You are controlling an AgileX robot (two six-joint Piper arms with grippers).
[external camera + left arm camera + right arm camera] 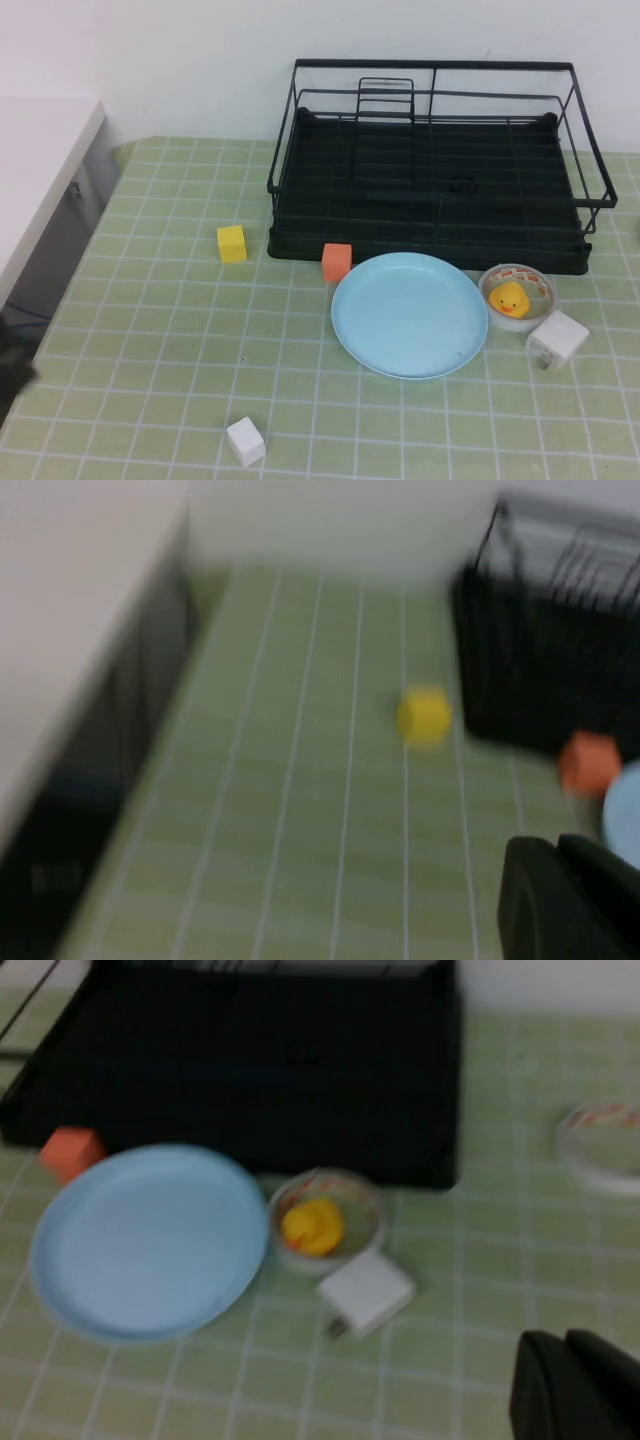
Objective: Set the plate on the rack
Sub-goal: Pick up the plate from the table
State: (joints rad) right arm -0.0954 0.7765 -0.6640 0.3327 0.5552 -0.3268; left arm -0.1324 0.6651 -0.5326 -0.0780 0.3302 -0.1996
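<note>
The light-blue plate (410,314) lies flat on the green checked mat, just in front of the black wire rack (434,66). The rack's tray holds nothing. The plate also shows in the right wrist view (150,1240), and its edge shows in the left wrist view (625,810). My left gripper (565,900) is shut and empty, high over the mat far to the left of the plate. My right gripper (570,1385) is shut and empty, over the mat to the right of the plate. Only a dark bit of my left gripper shows in the high view, at the left edge.
An orange cube (337,261) touches the plate's back-left edge. A yellow cube (232,243) and a white cube (245,441) lie to the left. A tape ring with a yellow duck (516,293) and a white charger (557,338) sit at the plate's right. A white table (40,170) stands at the left.
</note>
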